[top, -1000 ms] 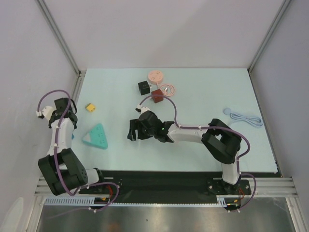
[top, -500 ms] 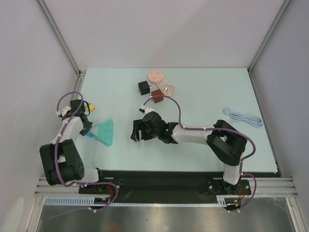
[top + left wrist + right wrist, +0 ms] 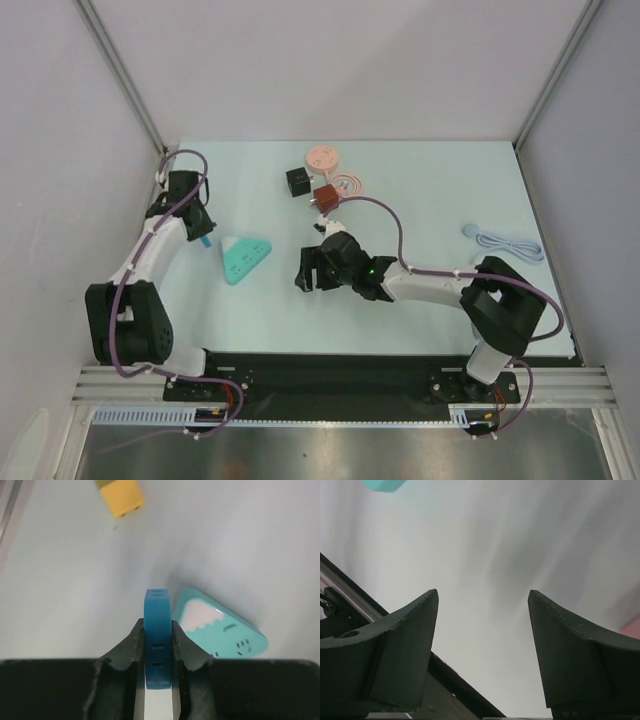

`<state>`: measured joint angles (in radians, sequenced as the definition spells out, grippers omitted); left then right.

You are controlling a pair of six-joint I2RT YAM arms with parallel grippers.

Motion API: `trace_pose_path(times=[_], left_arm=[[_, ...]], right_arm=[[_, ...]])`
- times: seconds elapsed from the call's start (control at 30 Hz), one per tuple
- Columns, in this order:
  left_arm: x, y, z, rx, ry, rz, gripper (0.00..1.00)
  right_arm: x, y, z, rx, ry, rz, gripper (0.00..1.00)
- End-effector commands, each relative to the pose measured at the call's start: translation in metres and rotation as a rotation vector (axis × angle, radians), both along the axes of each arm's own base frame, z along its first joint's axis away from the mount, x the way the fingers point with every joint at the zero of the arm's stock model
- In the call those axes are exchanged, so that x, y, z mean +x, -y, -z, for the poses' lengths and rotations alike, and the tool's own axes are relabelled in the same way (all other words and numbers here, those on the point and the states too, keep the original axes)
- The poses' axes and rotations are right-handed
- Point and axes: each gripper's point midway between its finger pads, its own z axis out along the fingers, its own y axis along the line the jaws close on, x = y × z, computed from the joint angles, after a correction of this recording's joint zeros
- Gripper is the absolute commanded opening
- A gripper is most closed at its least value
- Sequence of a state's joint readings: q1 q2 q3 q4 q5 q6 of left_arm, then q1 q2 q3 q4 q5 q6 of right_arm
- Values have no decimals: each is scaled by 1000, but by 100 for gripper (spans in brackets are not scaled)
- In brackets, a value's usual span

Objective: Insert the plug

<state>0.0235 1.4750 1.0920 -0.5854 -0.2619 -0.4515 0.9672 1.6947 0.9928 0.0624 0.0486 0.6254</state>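
1. Right arm [image 3: 425,285]: base at the near right, elbow folded. The forearm lies low across the desk [image 3: 430,200] toward the left.
2. Right jaws are released, spread wide with nothing between them. The wrist view shows both dark fingers [image 3: 395,645] over bare desk. A teal corner sits at the top left and a reddish blur at the right edge; I cannot tell what the blur is.
3. Teal triangular power strip [image 3: 245,257] lies flat, between the two sets of jaws and apart from the right ones.
4. The left wrist view shows its face [image 3: 220,630]: a white jagged mountain-like patch and small dark socket slots. Any lettering is too small to read.
5. Left arm [image 3: 150,250]: base at the near left, stretched far along the left edge, wrist bent inward.
6. Left jaws are clenched on the blue plug [image 3: 157,630], held upright and edge-on. Short dark dashes mark its edge. It is just beside the strip's corner; I cannot tell whether they touch.
7. From overhead the plug is only a blue speck [image 3: 205,241].
8. Yellow connector [image 3: 121,497] lies beyond the plug and shows only in the left wrist view.
9. Far centre, overhead only: dark red block [image 3: 326,197], black block [image 3: 297,181], coiled cable [image 3: 348,185], pink disc [image 3: 322,156].
10. Pale blue cable bundle [image 3: 503,242] lies well apart on the right.
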Motion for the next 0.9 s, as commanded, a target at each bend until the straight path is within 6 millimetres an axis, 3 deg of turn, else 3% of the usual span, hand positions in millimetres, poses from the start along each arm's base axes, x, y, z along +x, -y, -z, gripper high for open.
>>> trace_pose_path(times=[0.0, 0.07, 0.1, 0.13, 0.17, 0.23, 0.3, 0.43, 0.57, 0.67, 0.87], left_arm=[[20, 24, -76, 67, 168, 357, 0], [17, 61, -87, 93, 175, 618, 0], [17, 71, -96, 126, 196, 701, 0], [11, 96, -97, 150, 196, 834, 0], [8, 99, -98, 246, 181, 930, 0], [-1, 119, -92, 293, 176, 1067, 0], [-5, 134, -84, 297, 192, 1208, 0], [-7, 151, -79, 280, 232, 1347, 1], [2, 145, -64, 345, 152, 1338, 0], [-1, 152, -39, 344, 74, 1393, 0], [3, 162, -24, 358, 93, 1435, 0]], right_arm=[[2, 20, -28, 5, 92, 7, 76], [5, 35, -42, 9, 139, 33, 77], [5, 48, -37, -12, 145, 53, 77], [5, 54, -40, -13, 155, 62, 77], [8, 64, -51, 7, 176, 82, 77], [7, 78, -50, 1, 183, 101, 77], [11, 92, -64, 35, 211, 131, 78], [9, 109, -69, 47, 235, 142, 78], [5, 121, -60, 36, 228, 156, 78], [6, 123, -62, 50, 232, 166, 79], [6, 121, -57, 57, 223, 159, 79]])
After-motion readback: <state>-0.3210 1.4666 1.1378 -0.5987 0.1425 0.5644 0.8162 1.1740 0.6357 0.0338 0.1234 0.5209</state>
